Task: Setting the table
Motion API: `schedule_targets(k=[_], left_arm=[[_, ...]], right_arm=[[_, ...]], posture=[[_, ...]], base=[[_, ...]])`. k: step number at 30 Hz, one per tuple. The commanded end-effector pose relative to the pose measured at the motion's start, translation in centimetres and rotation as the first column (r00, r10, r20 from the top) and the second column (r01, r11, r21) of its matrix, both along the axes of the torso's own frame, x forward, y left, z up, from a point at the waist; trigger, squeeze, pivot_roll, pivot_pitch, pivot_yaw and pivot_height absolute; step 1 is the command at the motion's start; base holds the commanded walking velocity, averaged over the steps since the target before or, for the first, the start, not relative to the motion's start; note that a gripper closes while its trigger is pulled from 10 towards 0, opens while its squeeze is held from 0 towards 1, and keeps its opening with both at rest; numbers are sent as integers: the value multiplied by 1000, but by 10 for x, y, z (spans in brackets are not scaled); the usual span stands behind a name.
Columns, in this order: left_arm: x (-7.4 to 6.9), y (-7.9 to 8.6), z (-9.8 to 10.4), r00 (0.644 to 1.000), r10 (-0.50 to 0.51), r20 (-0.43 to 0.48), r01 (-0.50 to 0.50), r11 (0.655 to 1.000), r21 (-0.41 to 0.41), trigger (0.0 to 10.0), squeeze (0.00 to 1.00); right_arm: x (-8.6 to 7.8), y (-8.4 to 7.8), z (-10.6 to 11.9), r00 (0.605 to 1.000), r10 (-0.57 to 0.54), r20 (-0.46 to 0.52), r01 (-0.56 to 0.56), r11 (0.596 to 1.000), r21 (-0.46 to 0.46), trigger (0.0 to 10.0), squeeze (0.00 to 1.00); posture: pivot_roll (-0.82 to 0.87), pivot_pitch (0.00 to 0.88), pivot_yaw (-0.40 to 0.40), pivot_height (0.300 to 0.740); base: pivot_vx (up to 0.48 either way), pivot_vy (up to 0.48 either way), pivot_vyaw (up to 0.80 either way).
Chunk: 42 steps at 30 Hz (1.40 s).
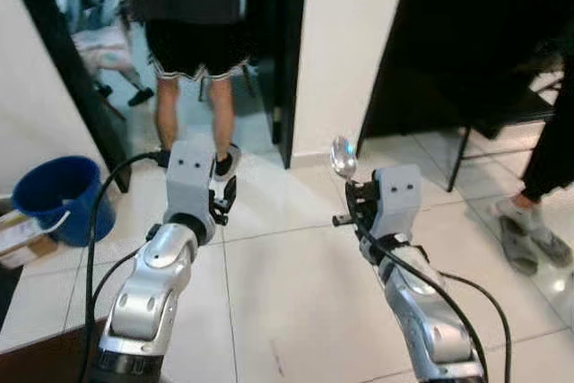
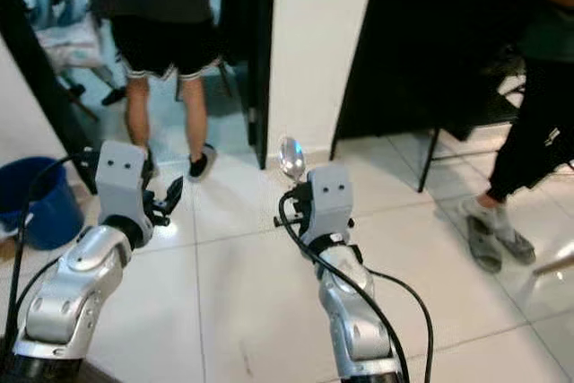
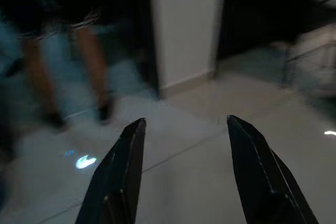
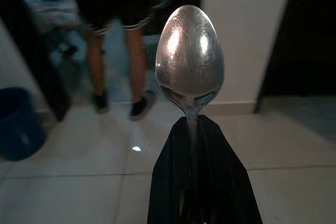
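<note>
The right claw (image 4: 195,124) is pinched tight on a spoon (image 4: 189,56), fingers pressed together around the handle, bowl sticking straight up past the tips over the tiled floor (image 1: 296,284). The left claw (image 3: 184,129) is spread wide, holding nothing. A person (image 1: 193,51) stands ahead near a blue bucket (image 1: 58,195).

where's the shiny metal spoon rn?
The shiny metal spoon is clamped upright in the right claw, bowl up, over the white tiled floor near the white wall corner.
</note>
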<state>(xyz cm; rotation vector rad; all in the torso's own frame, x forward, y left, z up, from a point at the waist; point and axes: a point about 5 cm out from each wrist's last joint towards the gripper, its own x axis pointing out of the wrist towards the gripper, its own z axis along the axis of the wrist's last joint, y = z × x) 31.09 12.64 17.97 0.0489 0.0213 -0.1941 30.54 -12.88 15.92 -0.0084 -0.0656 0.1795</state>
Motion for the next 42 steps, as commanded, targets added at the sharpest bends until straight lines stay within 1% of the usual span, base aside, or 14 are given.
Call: schedule_targets(k=[1,31,42], left_arm=[[0,1,-3,1000,2,-12,-2,1000,9,10000,0],[0,0,-3,1000,11,-18,-11,1000,6,10000,0],[0,-1,0,1000,5,-7,-5,1000,-15,10000,0]], right_arm=[[-1,-1,-2,1000,-4,-9,4,1000,5,10000,0],[-2,-1,-3,1000,-1,-14,1,1000,4,10000,0],[-2,-1,-3,1000,0,-15,0,1000,4,10000,0]], posture=[[-13,0,73,740],[-13,0,72,740],[-11,0,72,740]], base=[[0,0,-800],[0,0,-800],[0,0,-800]])
